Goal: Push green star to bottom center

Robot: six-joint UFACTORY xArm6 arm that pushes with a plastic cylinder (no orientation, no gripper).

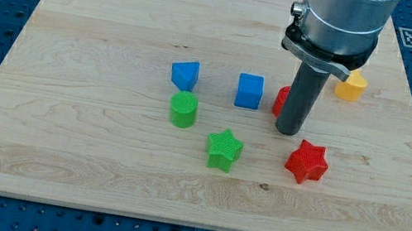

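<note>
The arm ends in a plain dark rod, with no hand or jaws to open or close, and my tip rests on the wooden board a little right of the middle. It stands hard against a red block whose shape is mostly hidden behind the rod. The green star lies lower down and to the view's left of the tip, apart from it, near the board's centre but not yet at the bottom edge. A red star sits just below and to the right of the tip. A green cylinder stands up and left of the green star, near it. Above these, a blue block with a slanted top and a blue cube sit side by side. A yellow block lies toward the view's top right, partly behind the arm.
</note>
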